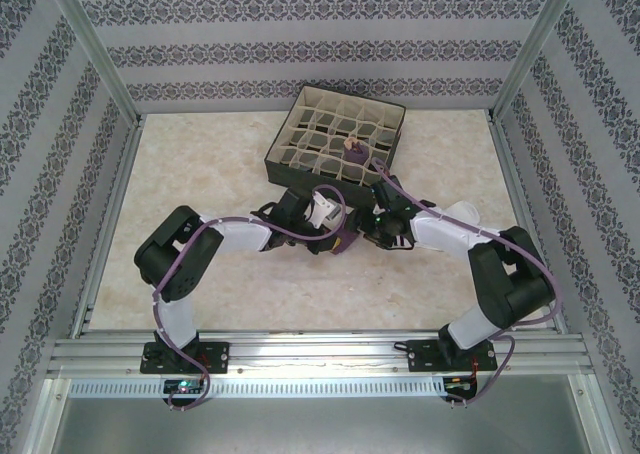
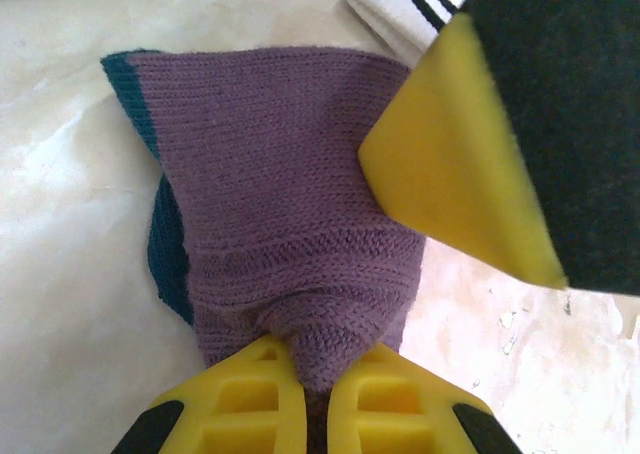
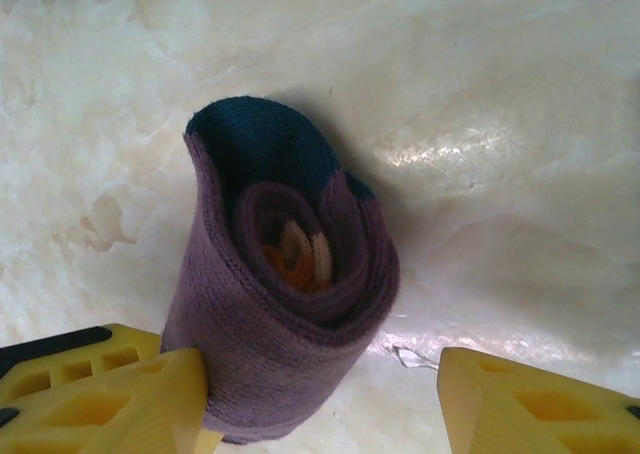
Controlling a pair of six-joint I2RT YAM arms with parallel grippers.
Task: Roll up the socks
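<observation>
Where the arms meet (top view): purple sock roll on the table.
Left gripper: pinched shut on the roll's end.
Right gripper: open, one finger touching it.
Risk: a slipped pinch could unwind it.

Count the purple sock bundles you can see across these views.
2. One purple roll lies on the table, pinched by the left tool; one purple bundle sits in a compartment a row in from the near edge of the divided box. More could be hidden.
</observation>
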